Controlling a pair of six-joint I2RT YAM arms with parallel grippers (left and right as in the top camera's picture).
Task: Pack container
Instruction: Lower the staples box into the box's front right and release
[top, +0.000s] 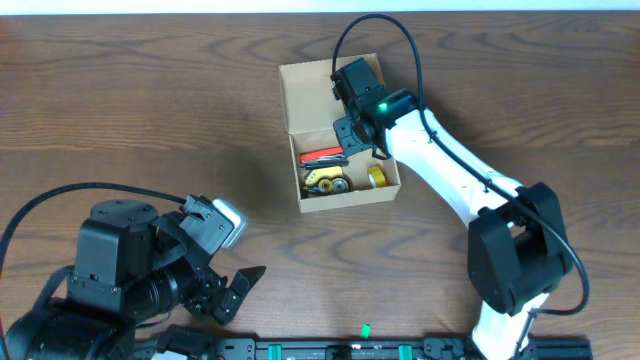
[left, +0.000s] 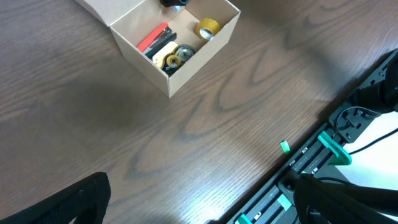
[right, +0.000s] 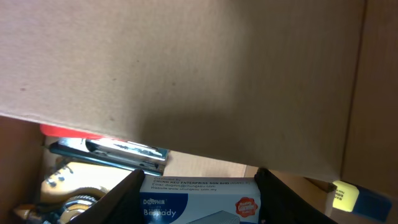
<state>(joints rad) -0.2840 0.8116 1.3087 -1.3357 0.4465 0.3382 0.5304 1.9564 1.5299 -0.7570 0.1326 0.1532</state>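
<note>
Lower left of the overhead frame: the left gripper (left: 208, 213) is parked over bare table (top: 120, 120). Its jaws are spread wide and nothing is held.

Upper centre: the container (top: 350, 200) is found on the table with its lid flap (top: 312, 92) laid open toward the top of the frame. A red item (top: 322, 155) and a yellow tape roll (top: 377, 176) are already lodged inside, with other small pieces that cannot be identified.

Centre right: the right gripper (top: 356, 122) is positioned over the container's open mouth. In the right wrist view it is closed on a small printed box (right: 199, 202), blue and white, with cardboard filling the frame just above it.

Step judged in hand: placing this box in the container. The next move is judged to call for lowering into the free floor beside the items already packed. The jaws are then to be parted and the gripper lifted out without catching the flap. Closing is not yet done.
</note>
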